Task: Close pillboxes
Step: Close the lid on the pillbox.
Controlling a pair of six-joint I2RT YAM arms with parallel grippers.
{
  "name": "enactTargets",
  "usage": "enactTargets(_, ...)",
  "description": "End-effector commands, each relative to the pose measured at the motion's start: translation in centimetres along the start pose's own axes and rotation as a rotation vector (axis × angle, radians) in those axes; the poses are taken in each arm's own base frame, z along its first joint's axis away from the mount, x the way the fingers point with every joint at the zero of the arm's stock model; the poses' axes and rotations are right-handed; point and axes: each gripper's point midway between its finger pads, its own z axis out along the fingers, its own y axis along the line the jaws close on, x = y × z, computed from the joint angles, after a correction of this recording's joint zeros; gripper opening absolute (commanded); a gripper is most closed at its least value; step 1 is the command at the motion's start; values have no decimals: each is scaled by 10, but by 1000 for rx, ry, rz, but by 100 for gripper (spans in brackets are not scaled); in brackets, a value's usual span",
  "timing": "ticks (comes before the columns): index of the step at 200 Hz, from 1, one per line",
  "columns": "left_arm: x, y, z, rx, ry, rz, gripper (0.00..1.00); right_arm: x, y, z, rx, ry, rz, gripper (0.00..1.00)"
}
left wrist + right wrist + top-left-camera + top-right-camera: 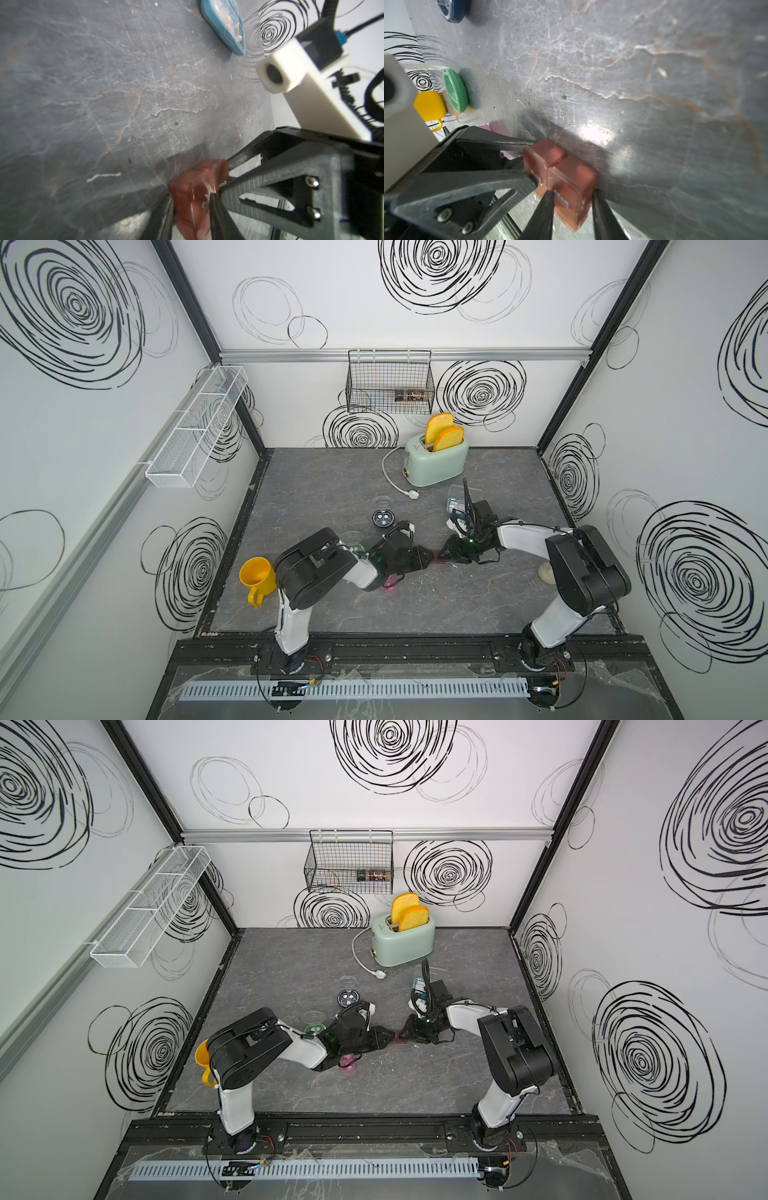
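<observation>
Where right end effector (572,192) pinches brown pillbox (577,172), left end effector (190,198): also pinching it.

The left arm (316,568) and right arm (582,568) share white link shells, bulky black joint housings and thin black cables (467,497). Their bases (291,659), low in both top views, show fine red wires (316,660). The left tool (532,163) and right tool (223,176) have black ribbed triangular fingers (477,187), silver screws (444,215) and a white boxy camera housing (291,83).

Bright even light, glare on tabletop (598,134), blurry wrist close-ups
</observation>
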Motion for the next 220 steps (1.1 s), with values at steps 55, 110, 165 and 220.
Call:
enactTargets(55,-26,-59,-31,3,35,125,55,-4,16,-8,28,-29,-27,42)
enactTargets(110,-63,-90,-64,32,-53,180,59,-16,27,-32,31,-91,-51,55)
enactTargets(165,-74,-98,-68,42,-54,212,61,-29,28,-74,70,-170,-62,60)
enactTargets(220,-90,-97,-62,31,-56,244,61,-48,11,-123,110,-294,-24,59)
